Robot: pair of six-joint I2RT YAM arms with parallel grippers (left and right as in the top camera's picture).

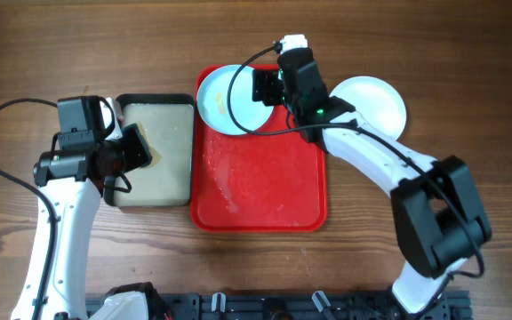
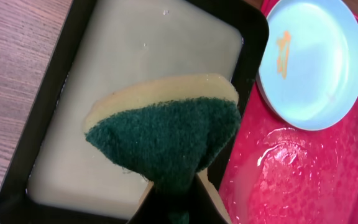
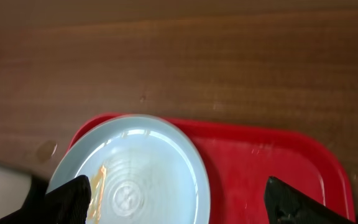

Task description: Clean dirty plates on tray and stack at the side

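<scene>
Sponge (image 2: 166, 137) clamped in left gripper (image 1: 142, 151) above basin (image 2: 42, 106). Dirty plate (image 3: 142, 168) at tray's (image 3: 278, 155) 11 o'clock, under right gripper (image 3: 185, 202), spread wide.

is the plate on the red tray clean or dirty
Dirty: the plate shows an orange streak in both wrist views. It lies flat on the tray.

white links (image 1: 376, 160); black joints (image 1: 438, 218); black cables (image 1: 235, 80); black fingers (image 3: 67, 199); green LED (image 1: 319, 113)
</scene>
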